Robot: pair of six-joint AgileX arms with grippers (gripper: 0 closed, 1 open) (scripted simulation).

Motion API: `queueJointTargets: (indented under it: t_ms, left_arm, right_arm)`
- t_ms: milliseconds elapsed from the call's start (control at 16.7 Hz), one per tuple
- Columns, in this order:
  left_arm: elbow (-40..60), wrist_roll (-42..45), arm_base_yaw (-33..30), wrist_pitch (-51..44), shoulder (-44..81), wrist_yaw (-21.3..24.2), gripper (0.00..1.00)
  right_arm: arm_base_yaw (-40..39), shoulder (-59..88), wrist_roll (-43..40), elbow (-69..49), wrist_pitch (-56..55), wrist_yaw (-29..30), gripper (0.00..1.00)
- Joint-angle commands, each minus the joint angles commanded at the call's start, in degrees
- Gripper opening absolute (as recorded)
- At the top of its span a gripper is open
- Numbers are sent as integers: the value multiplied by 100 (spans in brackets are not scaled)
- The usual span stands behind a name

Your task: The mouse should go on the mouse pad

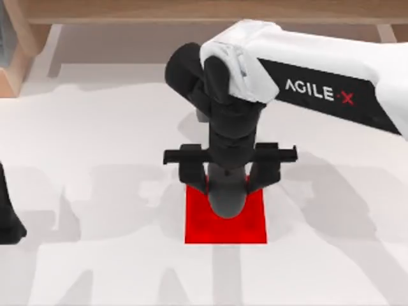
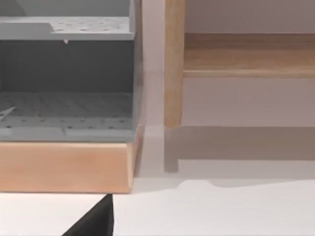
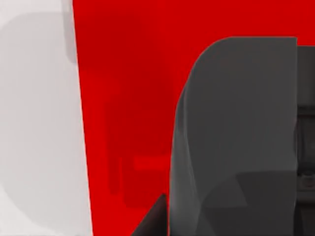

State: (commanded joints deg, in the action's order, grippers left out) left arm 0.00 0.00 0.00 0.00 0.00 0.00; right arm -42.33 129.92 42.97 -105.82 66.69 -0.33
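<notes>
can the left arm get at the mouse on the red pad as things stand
Probably not: the right gripper sits directly over the mouse on the mouse pad, blocking it, while the left arm is parked at the table's left edge.

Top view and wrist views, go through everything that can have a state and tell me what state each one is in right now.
Mouse: dark grey, over the pad's rear middle, under the right hand; whether it rests there I cannot tell.
Pad: flat on the table, front part bare.
Right hand: directly above the mouse, over the pad; fingers partly visible.
Left arm: parked at the table's left edge.
Table: white, shadowed around the pad.
</notes>
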Motion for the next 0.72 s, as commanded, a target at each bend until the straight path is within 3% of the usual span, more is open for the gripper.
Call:
queueJointTargets:
  t_ms: [660,720]
  left_arm:
    - [0,0,0,0,0,0,100]
    - [0,0,0,0,0,0,100]
  right_arm:
    - [-12,98,12,257,-352,11,0]
    - [-12,98,12,257,-352,11,8]
